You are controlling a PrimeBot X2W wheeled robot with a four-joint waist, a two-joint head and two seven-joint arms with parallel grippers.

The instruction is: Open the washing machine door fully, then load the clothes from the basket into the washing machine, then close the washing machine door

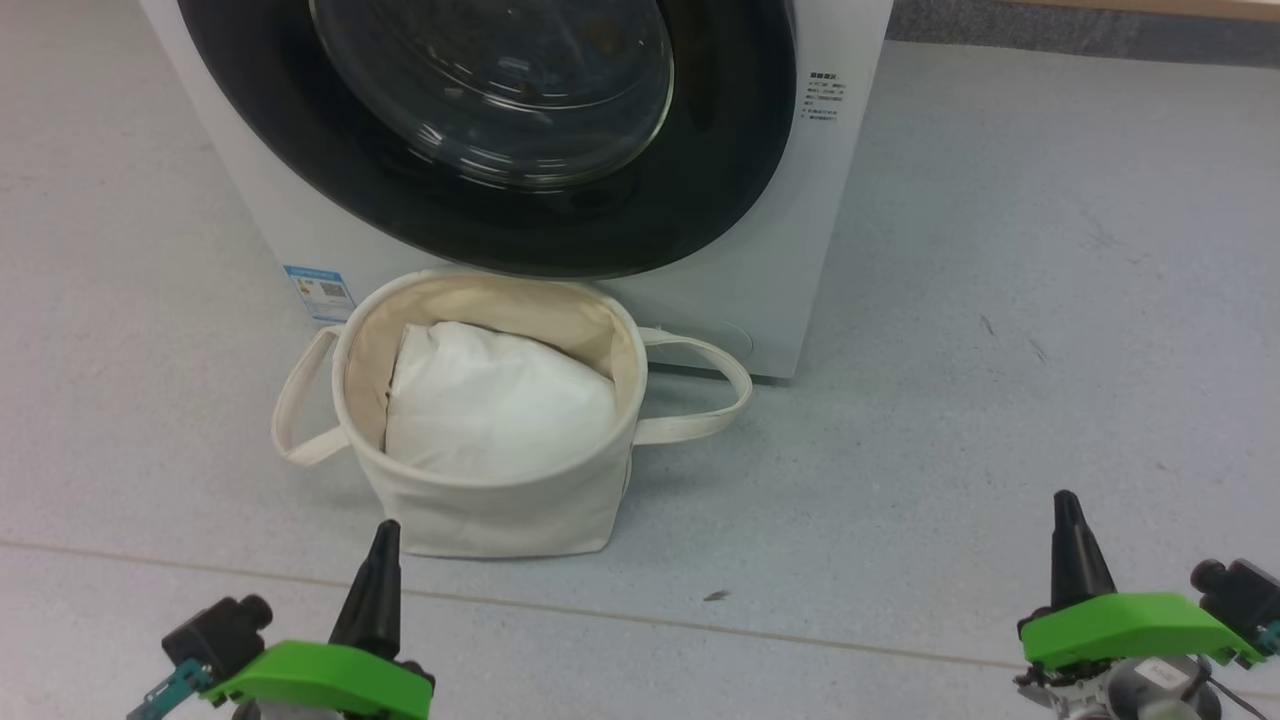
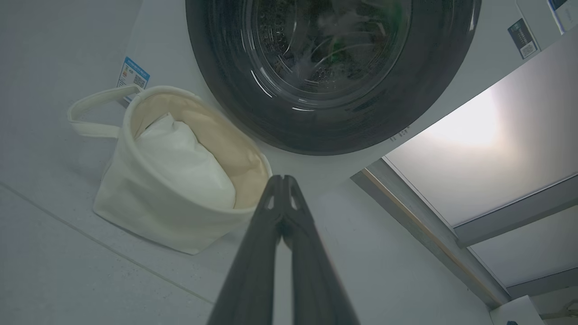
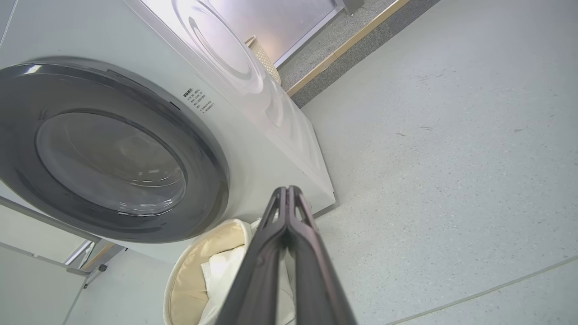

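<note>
The washing machine (image 1: 800,250) is white and stands on the floor with its washing machine door (image 1: 480,200) shut, a black rim around clear glass. That door (image 2: 216,67) (image 3: 205,180) is seen from both wrists. Right in front of it stands the basket (image 1: 480,500) (image 2: 135,198) (image 3: 174,275), cream canvas with two loop handles. Inside it lie the clothes, white and in plain view. My left gripper (image 1: 380,535) (image 2: 282,180) is shut and empty just before the basket's near wall. My right gripper (image 1: 1065,505) (image 3: 286,189) is shut and empty, well to the basket's right.
A blue label sticker (image 1: 320,293) sits low on the washer's front. Open grey floor (image 1: 1000,300) stretches to the right, with a seam line crossing near my grippers. A skirting strip (image 1: 1080,30) runs along the back. A woven bin (image 3: 264,56) stands beyond the washer.
</note>
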